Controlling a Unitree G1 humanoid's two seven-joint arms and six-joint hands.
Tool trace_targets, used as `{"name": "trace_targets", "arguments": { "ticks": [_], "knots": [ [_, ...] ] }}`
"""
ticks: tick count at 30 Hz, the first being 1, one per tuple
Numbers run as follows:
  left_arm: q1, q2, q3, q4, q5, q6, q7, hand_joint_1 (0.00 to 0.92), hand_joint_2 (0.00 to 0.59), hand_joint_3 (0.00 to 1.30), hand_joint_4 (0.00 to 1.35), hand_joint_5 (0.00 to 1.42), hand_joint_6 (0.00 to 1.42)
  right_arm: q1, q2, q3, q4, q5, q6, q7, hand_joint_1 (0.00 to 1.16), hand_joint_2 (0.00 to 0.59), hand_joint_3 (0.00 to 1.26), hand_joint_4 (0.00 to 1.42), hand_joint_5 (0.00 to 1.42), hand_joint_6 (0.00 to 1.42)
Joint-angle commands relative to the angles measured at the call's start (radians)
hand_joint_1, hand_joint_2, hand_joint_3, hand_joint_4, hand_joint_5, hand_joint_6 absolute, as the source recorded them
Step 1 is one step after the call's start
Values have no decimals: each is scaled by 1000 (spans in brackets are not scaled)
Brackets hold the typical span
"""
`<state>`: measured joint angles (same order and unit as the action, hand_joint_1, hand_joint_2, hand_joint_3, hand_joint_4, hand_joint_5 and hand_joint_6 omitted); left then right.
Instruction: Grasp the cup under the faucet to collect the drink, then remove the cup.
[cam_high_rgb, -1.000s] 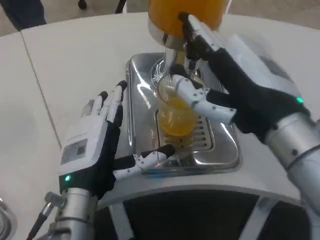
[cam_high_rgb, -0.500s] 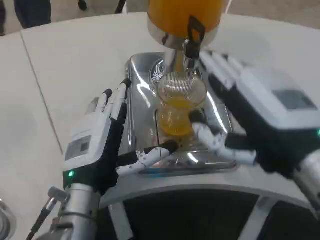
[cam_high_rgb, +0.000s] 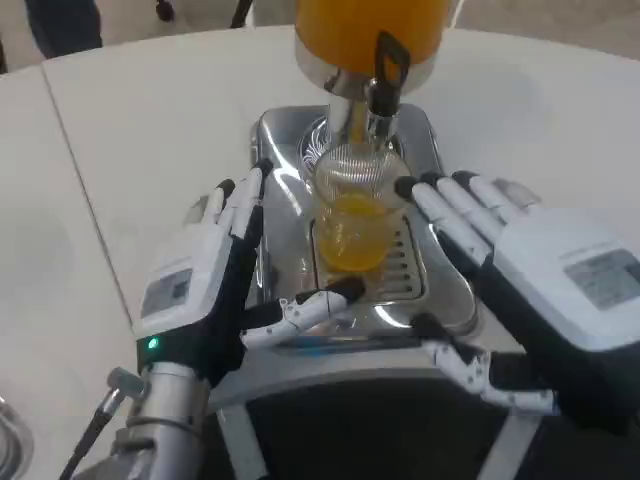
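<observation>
1 clear ribbed cup (cam_high_rgb: 352, 215) stands on the slotted grille of 1 shiny drip tray (cam_high_rgb: 440, 290), right below the faucet (cam_high_rgb: 381, 95) of 1 orange-filled dispenser (cam_high_rgb: 368, 30). It sits there to catch the pour; the lower part holds orange drink, roughly half full. Whether liquid is running right now, cannot tell.

2 hands in view, neither gripping the cup. Left hand (cam_high_rgb: 205, 285) sits just left of the tray, palm turned toward the cup, fingers apart and straight up along the tray's left edge, thumb reaching across the tray's front lip near the cup base. Holds nothing. Likely staged to close in from the left.

Right hand (cam_high_rgb: 540, 275) lies flat and spread at the tray's right side, back up, fingers pointing toward the cup. Fingertips (cam_high_rgb: 420, 192) are just beside the cup's upper wall; contact or a small gap, cannot tell. Holds nothing.

Judgement: collecting looks mostly done, removal not yet started. The cup is flanked on both sides, so 1 hand needs to wrap it before lifting. Risk: thin cup with liquid, a tilt spills.
</observation>
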<state>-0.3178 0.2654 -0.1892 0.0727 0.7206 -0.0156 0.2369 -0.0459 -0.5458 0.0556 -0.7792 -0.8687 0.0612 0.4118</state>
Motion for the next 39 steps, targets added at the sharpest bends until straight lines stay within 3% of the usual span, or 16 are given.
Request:
{"name": "trace_targets", "arguments": {
  "ticks": [1,11,26,39],
  "knots": [
    [-23,-10,-13,45,-5,-12,30,178,27,0,0,0,0,83,-20,-63,37,63,-54,-12,488,488,0,0,0,33],
    [-121,-69,-12,186,-106,-94,91,218,36,0,0,0,0,176,-45,-153,37,110,-143,-10,540,423,0,0,0,46],
    [-234,-150,-53,380,-128,-167,177,321,51,0,0,0,5,234,-9,-199,-97,146,-65,98,539,400,0,0,0,48],
    [-298,-184,-71,494,-139,-200,220,369,56,0,0,38,61,228,9,-186,-123,139,-36,148,538,384,0,0,0,63]
  ]
}}
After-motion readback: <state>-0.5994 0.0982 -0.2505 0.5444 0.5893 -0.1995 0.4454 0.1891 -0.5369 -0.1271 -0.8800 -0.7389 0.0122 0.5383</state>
